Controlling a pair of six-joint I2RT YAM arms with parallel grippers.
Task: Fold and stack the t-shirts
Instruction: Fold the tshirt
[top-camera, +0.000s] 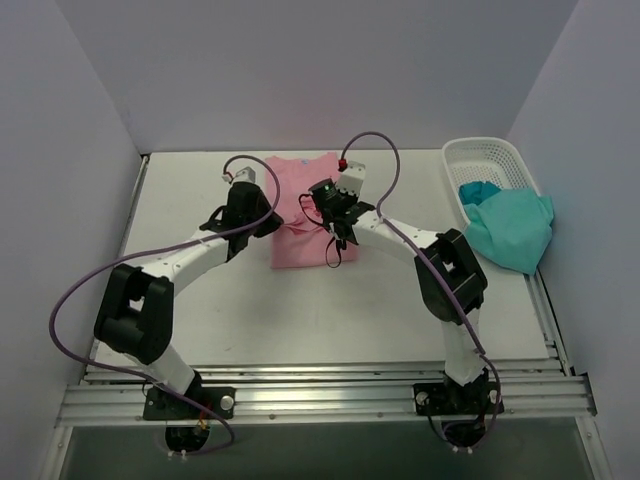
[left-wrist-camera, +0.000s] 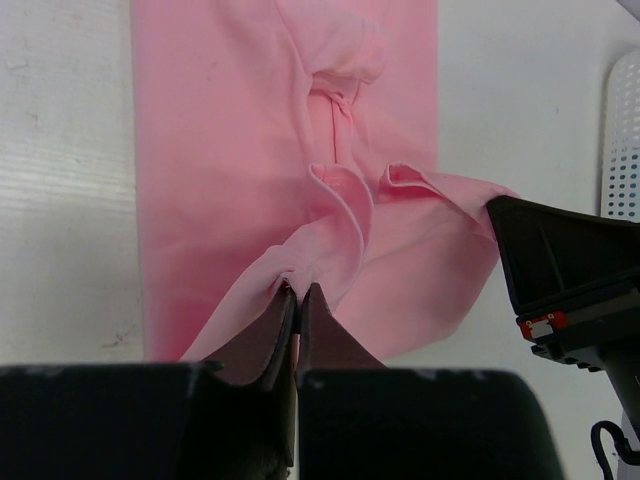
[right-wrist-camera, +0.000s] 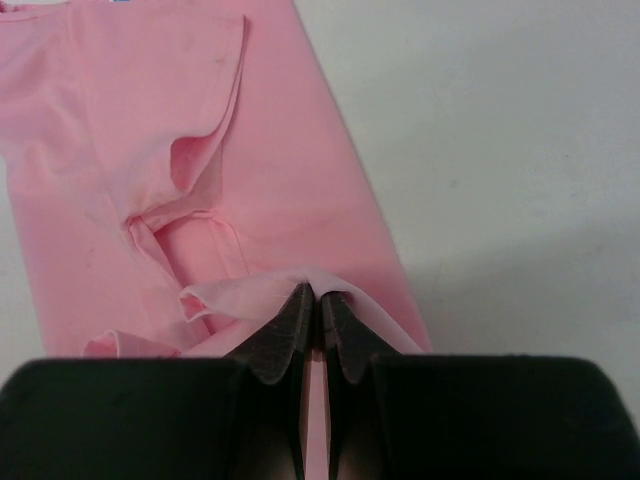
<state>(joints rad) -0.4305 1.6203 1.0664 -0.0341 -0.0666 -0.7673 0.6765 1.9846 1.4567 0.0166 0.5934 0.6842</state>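
Mid-desk: pink t-shirt (top-camera: 303, 190), long axis near-far, mostly far of both grips. L fingers (left-wrist-camera: 262, 350) & R fingers (right-wrist-camera: 283, 340) clamped on its lifted near part, equally close. Teal t-shirt (top-camera: 512, 230) by basket (top-camera: 480, 152), right.

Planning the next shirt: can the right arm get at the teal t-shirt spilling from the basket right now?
Probably not yet. The right gripper is shut on a fold of the pink t-shirt and must let go first. After that, nothing stands between it and the teal t-shirt draped over the basket.
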